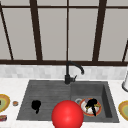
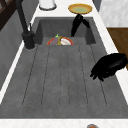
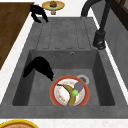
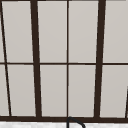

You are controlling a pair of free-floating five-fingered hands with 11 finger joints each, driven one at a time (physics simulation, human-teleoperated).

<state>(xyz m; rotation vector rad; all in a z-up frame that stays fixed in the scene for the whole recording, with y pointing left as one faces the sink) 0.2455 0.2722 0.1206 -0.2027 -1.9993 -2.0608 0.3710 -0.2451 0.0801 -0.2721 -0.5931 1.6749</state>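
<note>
My right hand [image 1: 92,104] hangs over the sink basin, open, fingers pointing down, touching nothing. Below it lies a red-rimmed plate [image 1: 82,110] with a banana [image 3: 68,96] and a purple vegetable [image 3: 78,86] on it. In the right side view this hand [image 3: 38,66] is above the basin's far-left part, beside the plate [image 3: 53,93]. My left hand [image 1: 36,105] hovers over the ribbed drainboard [image 1: 50,92], fingers relaxed and drooping, holding nothing. The left side view has the left hand [image 2: 110,66] close by and the right hand [image 2: 78,23] farther off. A red sphere [image 1: 67,115] sits at the sink's front edge.
A black faucet [image 1: 67,75] stands behind the sink's middle. Yellow plates lie on the counter at the left [image 1: 3,102] and right [image 1: 123,108]. A white jar [image 1: 125,83] stands at the back right. A small round item [image 1: 15,103] lies by the left plate.
</note>
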